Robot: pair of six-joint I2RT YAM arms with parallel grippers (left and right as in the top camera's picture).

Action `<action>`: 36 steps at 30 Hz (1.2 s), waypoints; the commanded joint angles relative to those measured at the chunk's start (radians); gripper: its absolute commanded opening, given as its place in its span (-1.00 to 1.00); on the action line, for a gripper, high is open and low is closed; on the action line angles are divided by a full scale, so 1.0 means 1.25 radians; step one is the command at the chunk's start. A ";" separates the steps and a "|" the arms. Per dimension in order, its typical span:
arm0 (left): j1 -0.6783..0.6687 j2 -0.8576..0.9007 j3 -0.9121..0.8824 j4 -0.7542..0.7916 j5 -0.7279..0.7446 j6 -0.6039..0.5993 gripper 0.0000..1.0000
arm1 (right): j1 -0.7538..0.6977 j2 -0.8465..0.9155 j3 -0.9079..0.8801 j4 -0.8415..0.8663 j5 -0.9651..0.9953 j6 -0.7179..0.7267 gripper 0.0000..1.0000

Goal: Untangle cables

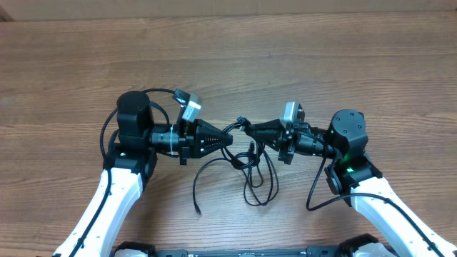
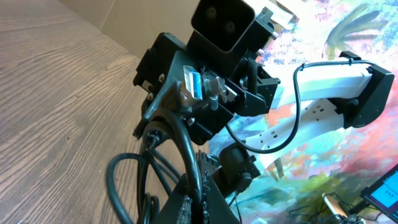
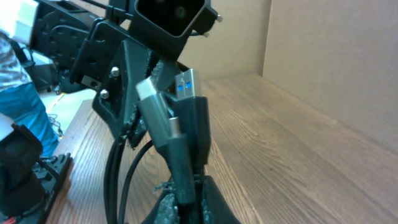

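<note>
Although both grippers have hold of the tangle, the untangling looks barely begun. On the wooden table (image 1: 71, 71) the left arm (image 1: 107, 196) and right arm (image 1: 389, 207) reach inward and meet nose to nose near the middle. The left gripper (image 1: 228, 137) is pressed together on a black strand. The right gripper (image 1: 250, 128), just apart from its partner, is pinched on the plug ends of the cables (image 1: 253, 178). The cables are raised between the two tips and hang in several overlapping loops above the table. The loops cross one another, and from above I cannot tell whether there is a knot among them. One strand trails off to the left of the bundle and hangs in the air, its loose end (image 1: 198, 210) clear of the rest. In the right wrist view two connectors stand up from the fingers side by side: a silver plug (image 3: 152, 102) and a black plug with a blue tongue (image 3: 186, 84). My judgement is that the ends are found and gripped and one strand is partly free, but drawing the strands apart and laying each out separately is all to come
</note>
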 commanded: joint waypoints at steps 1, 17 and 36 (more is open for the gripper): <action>-0.001 0.001 0.005 0.005 0.009 -0.005 -0.92 | 0.000 -0.009 0.003 0.004 -0.004 0.004 -0.93; -0.001 0.002 0.005 -0.045 -0.167 -0.005 -0.92 | 0.000 -0.009 0.003 0.068 -0.008 0.104 -0.92; -0.001 0.002 0.005 -0.097 -0.027 0.058 -0.92 | -0.001 -0.009 0.003 0.012 0.206 0.192 -0.93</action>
